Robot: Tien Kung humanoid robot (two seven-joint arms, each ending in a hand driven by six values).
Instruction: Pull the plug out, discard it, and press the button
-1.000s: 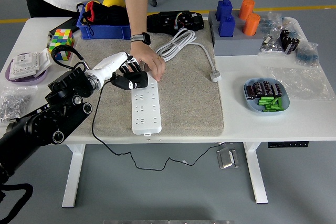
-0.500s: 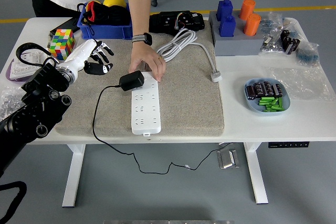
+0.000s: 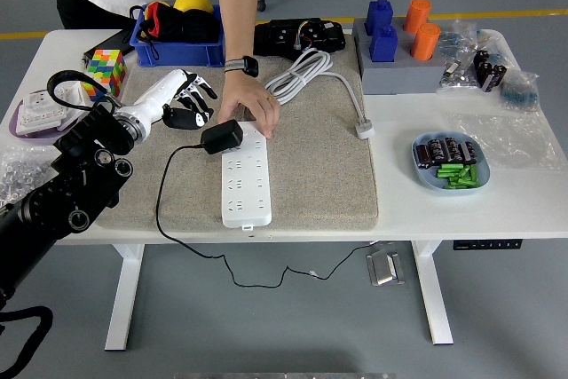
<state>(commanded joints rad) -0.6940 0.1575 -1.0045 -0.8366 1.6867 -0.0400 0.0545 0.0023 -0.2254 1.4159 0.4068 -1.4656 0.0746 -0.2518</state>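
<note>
A black plug (image 3: 222,138) was still plugged in at the top left corner of a white power strip (image 3: 246,177), its black cord (image 3: 164,197) trailing off the counter's (image 3: 461,215) near edge.

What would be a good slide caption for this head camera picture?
Robot's left hand hovers open beside the plugged-in black adapter while a person's hand steadies the white power strip on the beige mat.

A single high head view looks forward and down over the whole white table (image 3: 532,210) from the robot's side.
</note>
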